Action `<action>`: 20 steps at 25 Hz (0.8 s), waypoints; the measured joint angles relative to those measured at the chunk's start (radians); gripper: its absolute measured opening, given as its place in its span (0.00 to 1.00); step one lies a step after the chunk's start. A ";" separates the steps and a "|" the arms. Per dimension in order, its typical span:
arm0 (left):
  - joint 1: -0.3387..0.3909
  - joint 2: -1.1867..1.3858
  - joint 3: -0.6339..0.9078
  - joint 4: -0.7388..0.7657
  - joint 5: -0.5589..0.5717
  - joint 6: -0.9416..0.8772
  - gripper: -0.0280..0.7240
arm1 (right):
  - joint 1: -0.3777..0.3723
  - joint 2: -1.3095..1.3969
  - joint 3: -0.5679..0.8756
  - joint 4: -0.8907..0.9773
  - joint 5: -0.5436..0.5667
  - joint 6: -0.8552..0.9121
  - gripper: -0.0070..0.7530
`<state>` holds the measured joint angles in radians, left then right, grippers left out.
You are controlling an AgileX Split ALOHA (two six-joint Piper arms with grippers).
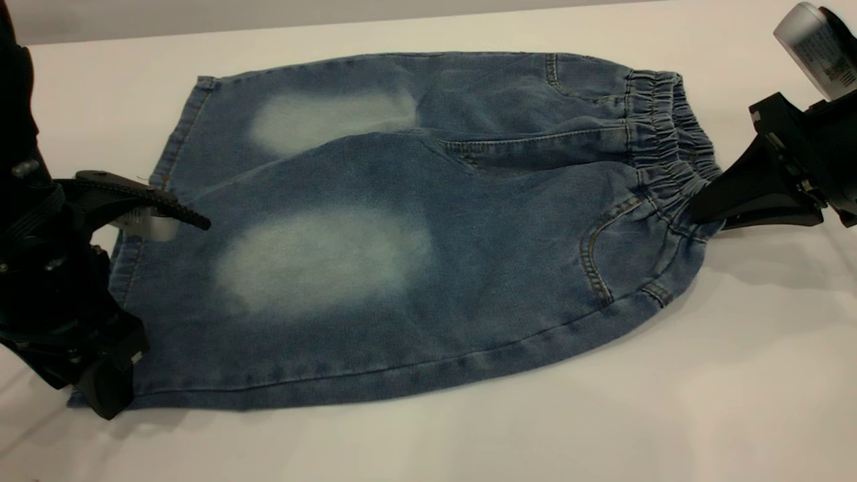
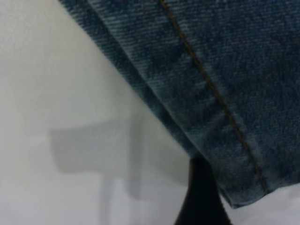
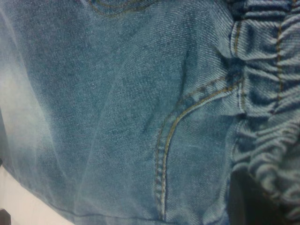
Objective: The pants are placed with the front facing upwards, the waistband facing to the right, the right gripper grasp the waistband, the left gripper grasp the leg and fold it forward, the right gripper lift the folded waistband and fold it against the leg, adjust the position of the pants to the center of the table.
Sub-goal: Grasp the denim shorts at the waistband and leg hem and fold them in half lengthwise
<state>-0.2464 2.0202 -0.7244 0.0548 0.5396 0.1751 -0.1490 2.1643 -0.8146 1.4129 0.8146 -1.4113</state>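
Gripping gathered, ruffled waistband [image 1: 666, 144] of faded denim pants [image 1: 402, 234]: right claw [image 1: 703, 204]

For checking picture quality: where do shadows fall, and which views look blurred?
Exterior view: soft shadows on the table beneath the right tool and the pants. Left wrist view: blurred, grey shadow patch beside the hem. Right wrist view: blurred near the waistband.

Exterior view cuts off part of the toothed black left hand [image 1: 150, 221]; its lower finger is in front of the blue denim pants [image 1: 402, 227] hem.
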 joint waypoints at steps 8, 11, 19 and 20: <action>0.002 0.001 0.002 0.008 -0.016 -0.001 0.44 | 0.000 0.000 0.000 0.000 0.000 0.000 0.06; 0.002 0.002 0.002 -0.001 -0.016 -0.001 0.27 | 0.000 0.000 0.000 0.000 0.000 0.000 0.06; 0.001 0.003 -0.016 -0.010 0.022 0.000 0.14 | 0.000 0.000 0.000 0.000 0.000 0.000 0.06; 0.001 0.003 -0.029 -0.012 0.045 0.001 0.14 | 0.000 0.000 0.000 0.000 0.001 0.000 0.06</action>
<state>-0.2456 2.0237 -0.7534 0.0429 0.5844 0.1758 -0.1490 2.1643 -0.8146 1.4129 0.8157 -1.4113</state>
